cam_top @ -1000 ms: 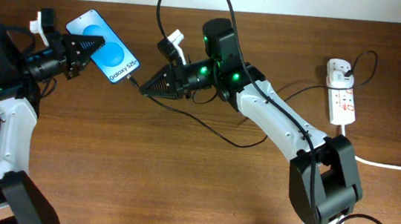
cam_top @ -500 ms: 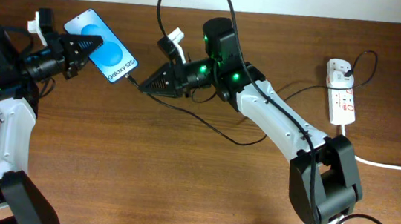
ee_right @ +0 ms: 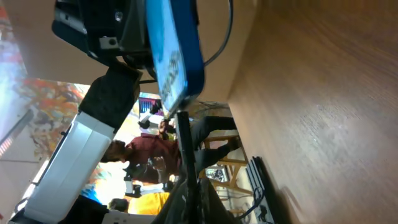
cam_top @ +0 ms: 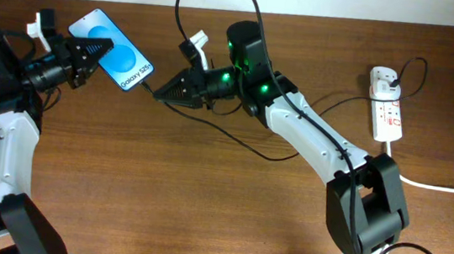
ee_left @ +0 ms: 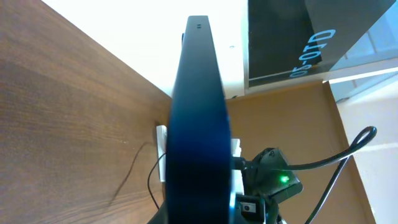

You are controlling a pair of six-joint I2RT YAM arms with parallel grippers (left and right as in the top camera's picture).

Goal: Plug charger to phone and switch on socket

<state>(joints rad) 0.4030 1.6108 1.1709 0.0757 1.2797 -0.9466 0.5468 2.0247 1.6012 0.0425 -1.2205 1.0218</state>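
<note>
The phone [cam_top: 115, 53] sits in the upper left of the overhead view, lifted off the brown table [cam_top: 160, 204] and tilted. It is slim and black-edged, and its pale blue screen shows two overlapping darker blue circles and small "Galaxy" lettering near its lower end. The left gripper [cam_top: 98, 47] is clamped on it across its width, dark fingers lying over the screen.

Just right of the phone's lower end, the right gripper [cam_top: 161, 95] is pinched tight on the tip end of the charger [cam_top: 234, 141]. The charger's thin black cable passes under the arm and trails across the table toward the right. Far off at the right edge lies the socket [cam_top: 386, 110], a small white strip with red marks. A thick white cord [cam_top: 444, 188] runs away from it, and something is plugged in at its top end.

From above, the connector tip looks to be right at the phone's lower edge. I cannot tell from there whether it is actually in the port.

The left wrist view shows none of the screen. The phone [ee_left: 198, 124] stands edge-on as a narrow dark band up the middle of the frame, with the other arm's green light [ee_left: 283, 179] glowing beyond it.

The right wrist view gives what the overhead cannot. The phone [ee_right: 175, 56] is seen at a slant in the upper left, and the charger [ee_right: 184, 140] rises as a straight black bar to meet its lower end. The join itself is too blurred to judge.
</note>
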